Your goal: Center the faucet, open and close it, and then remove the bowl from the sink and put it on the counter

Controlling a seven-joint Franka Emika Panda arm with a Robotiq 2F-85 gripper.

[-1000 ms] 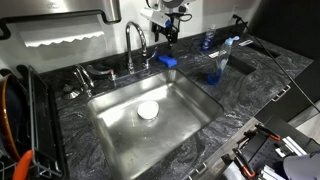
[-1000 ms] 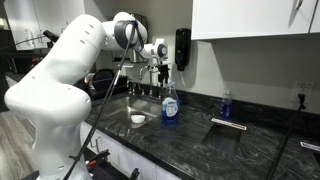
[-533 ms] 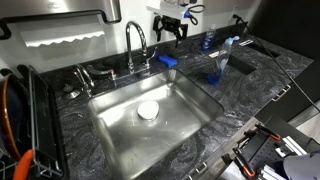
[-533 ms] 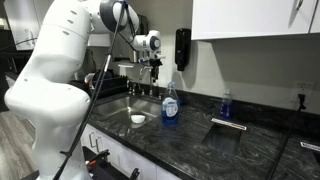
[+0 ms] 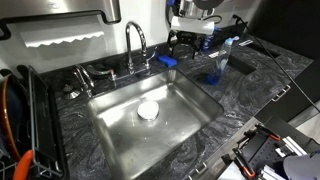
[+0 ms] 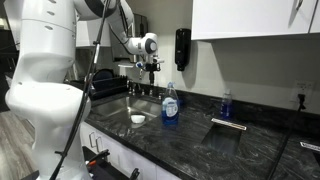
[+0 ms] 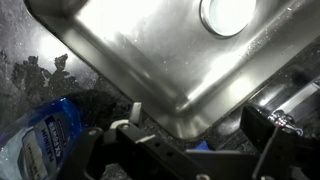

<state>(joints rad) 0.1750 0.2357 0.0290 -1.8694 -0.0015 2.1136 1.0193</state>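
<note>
The fingers [image 7: 92,155], open and empty, have swung clear of the faucet [image 5: 135,42]; the bowl [image 5: 148,110] in the sink [image 5: 185,105] looks next

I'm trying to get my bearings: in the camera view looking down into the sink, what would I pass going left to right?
black rack → short chrome fittings → white bowl in the sink → gripper → blue bottle. The faucet overlaps the bowl sideways, so it is left out.

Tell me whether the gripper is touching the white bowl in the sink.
Apart. In an exterior view the gripper hangs high behind the sink, while the white bowl lies on its floor, bare steel all around it.
</note>
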